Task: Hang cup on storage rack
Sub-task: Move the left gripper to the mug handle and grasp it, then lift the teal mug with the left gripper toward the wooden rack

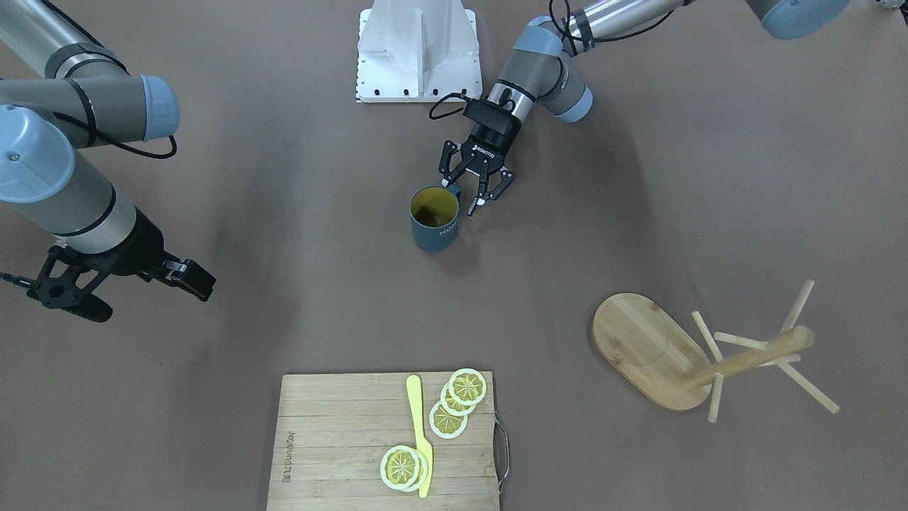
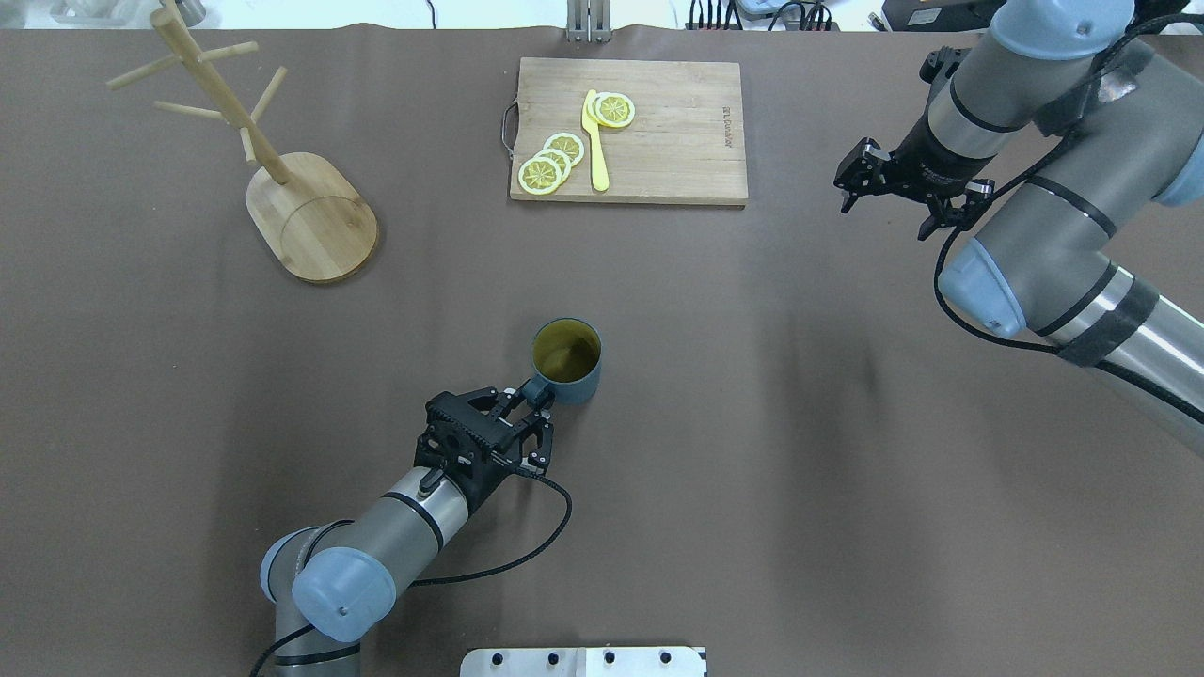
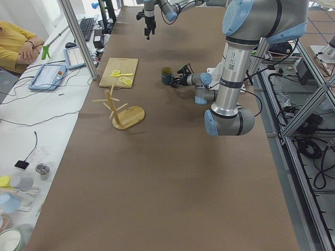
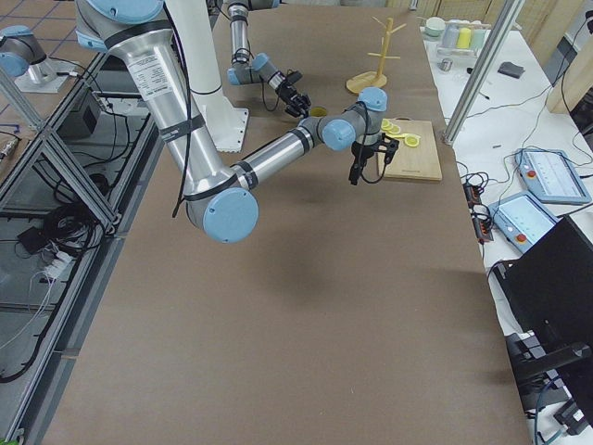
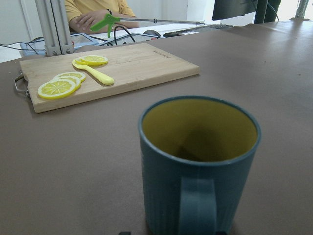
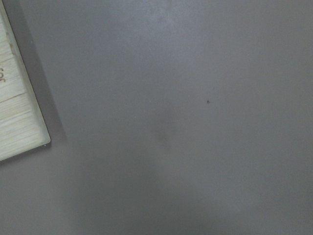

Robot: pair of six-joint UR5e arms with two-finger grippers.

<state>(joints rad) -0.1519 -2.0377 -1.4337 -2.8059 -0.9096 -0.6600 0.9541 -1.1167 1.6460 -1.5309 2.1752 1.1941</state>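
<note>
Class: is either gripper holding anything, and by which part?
Nothing is held. The left gripper is open, its fingers straddling the handle of the cup; the right gripper hangs open and empty.

The overhead camera looks forward-down along the brown table [image 2: 800, 451]; the front one faces back. Both share the slatted wooden cutting board [image 2: 677, 160], twelve o'clock overhead, six o'clock opposite.
</note>
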